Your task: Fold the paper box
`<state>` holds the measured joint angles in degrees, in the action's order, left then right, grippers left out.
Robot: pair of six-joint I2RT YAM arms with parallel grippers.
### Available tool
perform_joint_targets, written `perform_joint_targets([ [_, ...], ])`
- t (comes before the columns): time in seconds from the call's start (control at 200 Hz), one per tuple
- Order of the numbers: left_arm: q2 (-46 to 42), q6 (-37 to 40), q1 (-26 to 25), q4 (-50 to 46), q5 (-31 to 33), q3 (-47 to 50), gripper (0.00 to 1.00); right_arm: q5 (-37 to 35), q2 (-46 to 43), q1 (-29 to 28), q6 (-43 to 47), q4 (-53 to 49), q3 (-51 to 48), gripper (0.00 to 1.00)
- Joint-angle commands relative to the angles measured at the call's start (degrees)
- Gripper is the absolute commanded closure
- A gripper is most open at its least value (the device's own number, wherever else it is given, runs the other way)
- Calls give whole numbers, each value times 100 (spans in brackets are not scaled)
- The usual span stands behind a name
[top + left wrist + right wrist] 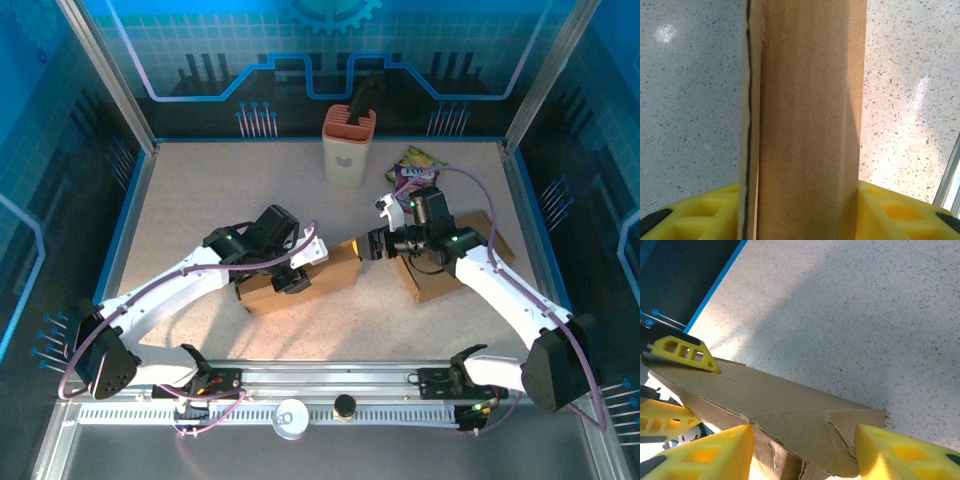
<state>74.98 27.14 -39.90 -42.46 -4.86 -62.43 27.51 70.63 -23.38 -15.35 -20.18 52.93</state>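
- Mid-table (200, 200), we see the paper box (325, 272) lying with its long side running left to right.
- Our left gripper (292, 281) is clamped on its left part, yellow fingers (695, 215) pressing both faces.
- Our right gripper (372, 246) straddles the box's right end; we cannot tell whether it grips.
- Farther back stands a holder (347, 145).

I read no words or numbers anywhere. The holder (347, 150) bears a small dark mark and the packet (415, 168) some print, both too small to read.
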Motion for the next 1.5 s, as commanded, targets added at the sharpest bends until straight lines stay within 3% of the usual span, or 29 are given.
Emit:
perform_joint_targets([
  [0.0, -17, -42, 18, -211, -259, -111, 48, 66, 4, -102, 251, -126, 123, 47],
  [0.945, 18, -164, 28, -114, -173, -137, 46, -1958, 129, -848, 476, -1181, 770, 100],
  [1.121, 8, -226, 18, -44, -146, -120, 44, -2514, 195, -1168, 176, -1499, 1010, 100],
  [1.491, 43, -361, 14, 27, -100, -111, 40, -2750, 351, -1494, -810, -1856, 1335, 100],
])
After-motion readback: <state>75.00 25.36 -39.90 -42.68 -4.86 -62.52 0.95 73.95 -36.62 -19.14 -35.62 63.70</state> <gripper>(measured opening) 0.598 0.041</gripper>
